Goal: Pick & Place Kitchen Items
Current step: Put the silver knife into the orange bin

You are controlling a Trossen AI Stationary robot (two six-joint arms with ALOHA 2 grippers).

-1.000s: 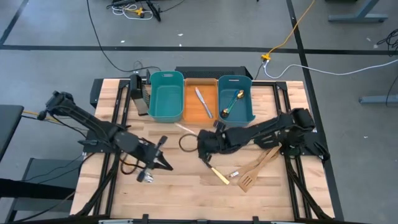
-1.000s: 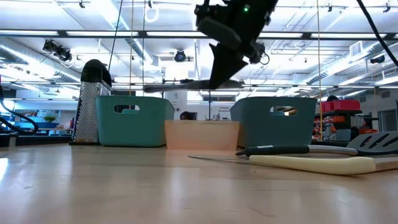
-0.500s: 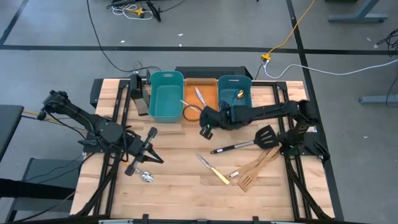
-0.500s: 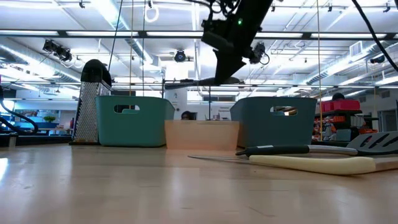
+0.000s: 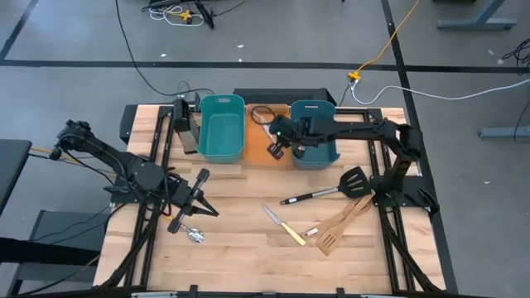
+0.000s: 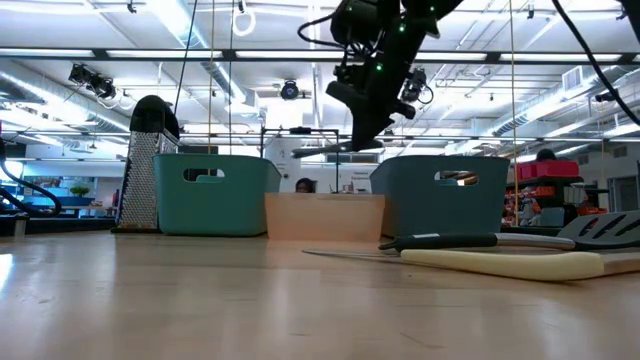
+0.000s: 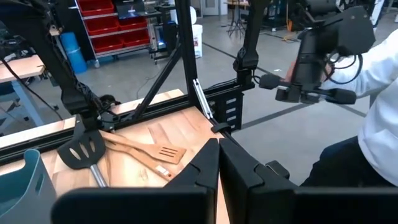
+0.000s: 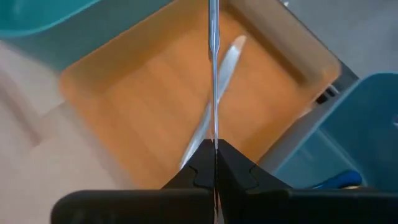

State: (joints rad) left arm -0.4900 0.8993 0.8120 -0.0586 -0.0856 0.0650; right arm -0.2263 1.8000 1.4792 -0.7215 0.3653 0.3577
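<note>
My right gripper (image 5: 273,136) hangs over the orange bin (image 5: 257,155), shut on a slim silver utensil (image 8: 214,74); I cannot tell which kind it is. In the low view the utensil (image 6: 320,152) shows as a thin level bar above the bins. A silver knife (image 8: 234,51) lies flat on the orange bin's floor. On the table lie a black slotted spatula (image 5: 331,189), two wooden spatulas (image 5: 344,219) and a pale-handled knife (image 5: 284,226). My left gripper (image 5: 199,203) is shut and empty above the table's left part. My right gripper pinches one end of the silver utensil (image 8: 214,134) between its two fingers. The fingers slant downward and lie along the utensil, which sticks straight out ahead of them. It is lifted clear, above the orange bin's floor.
Two teal bins (image 5: 220,128) (image 5: 316,157) flank the orange one along the far edge. A metal grater (image 5: 184,124) stands left of them. A small silver piece (image 5: 195,236) lies near my left gripper. A person's white sleeve (image 7: 379,124) shows beyond the table's right side.
My right gripper has carried the silver utensil from the table's middle toward the far edge, over the orange bin, rolling somewhat as it went. My left gripper drew back a little toward the left edge and upward, then kept still.
</note>
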